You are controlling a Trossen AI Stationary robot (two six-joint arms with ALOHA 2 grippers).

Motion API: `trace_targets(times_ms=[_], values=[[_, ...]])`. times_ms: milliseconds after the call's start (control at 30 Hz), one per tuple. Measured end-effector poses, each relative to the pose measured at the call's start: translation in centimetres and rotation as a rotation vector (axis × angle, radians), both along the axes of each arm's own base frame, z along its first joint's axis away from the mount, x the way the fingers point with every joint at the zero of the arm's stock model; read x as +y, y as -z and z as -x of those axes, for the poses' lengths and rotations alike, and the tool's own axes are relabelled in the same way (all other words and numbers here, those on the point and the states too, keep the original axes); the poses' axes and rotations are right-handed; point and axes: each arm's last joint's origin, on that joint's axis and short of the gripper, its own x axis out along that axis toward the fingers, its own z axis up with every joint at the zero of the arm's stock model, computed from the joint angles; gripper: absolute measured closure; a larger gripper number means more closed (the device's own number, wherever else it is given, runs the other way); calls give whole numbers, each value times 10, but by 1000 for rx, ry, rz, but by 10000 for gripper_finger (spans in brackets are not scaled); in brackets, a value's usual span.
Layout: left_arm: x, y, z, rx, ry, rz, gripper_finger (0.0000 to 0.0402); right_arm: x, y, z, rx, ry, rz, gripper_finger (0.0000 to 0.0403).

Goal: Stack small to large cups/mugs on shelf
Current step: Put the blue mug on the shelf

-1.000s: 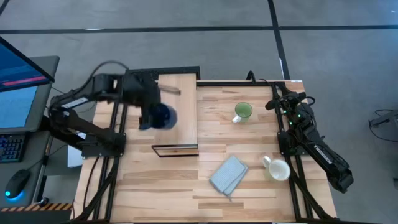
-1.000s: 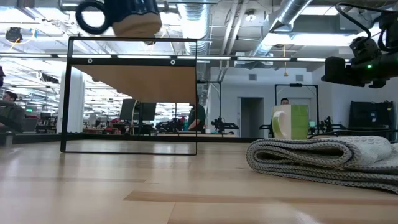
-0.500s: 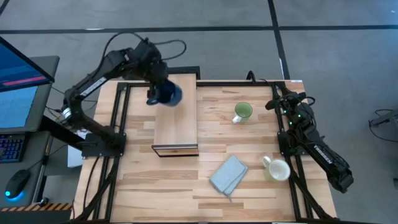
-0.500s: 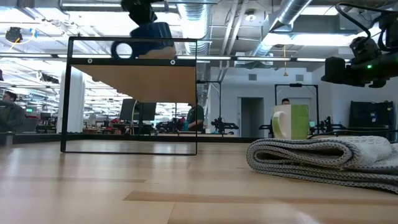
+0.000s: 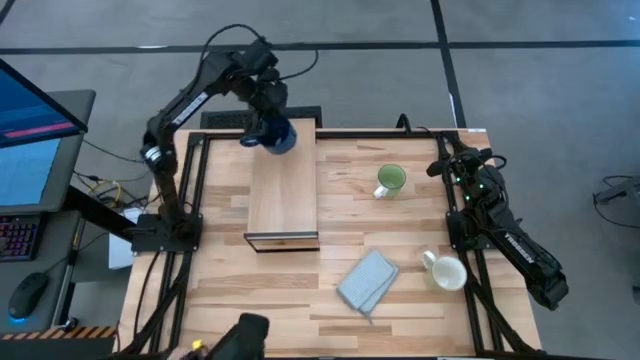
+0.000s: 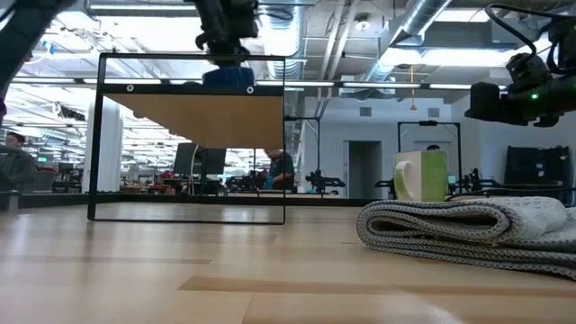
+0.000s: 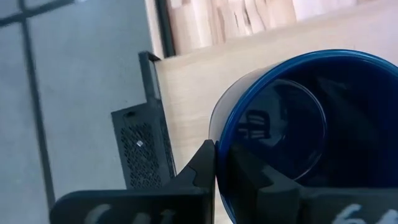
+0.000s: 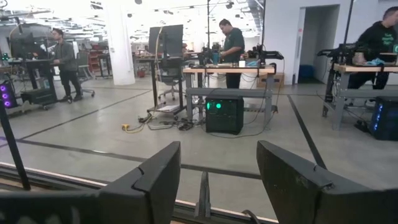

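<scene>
No lettering can be made out here except on the arms' white labels. The left gripper's fingers (image 7: pixel 205 180) carry pale markings along their lower edge, but they are cut off and unreadable. Inside the dark blue mug (image 7: pixel 292 134) sits a faint boxy reflection, no letters to it. The monitor (image 5: pixel 35 140) at nine o'clock off the table shows only blue and red bands. Nothing printed shows on the green mug (image 6: pixel 419 175), the shelf (image 5: pixel 283 185) or the folded cloth (image 5: pixel 367 281).
</scene>
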Motion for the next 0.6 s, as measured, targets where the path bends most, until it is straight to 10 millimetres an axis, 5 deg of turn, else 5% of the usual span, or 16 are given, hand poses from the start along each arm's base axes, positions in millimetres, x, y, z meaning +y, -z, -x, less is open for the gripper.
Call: trace_targets(times_ms=[400, 600], values=[[35, 31, -16, 83, 91, 22, 396, 0, 0, 0, 0, 1, 0, 168], [35, 33, -19, 70, 158, 13, 396, 0, 0, 0, 0, 0, 0, 168]])
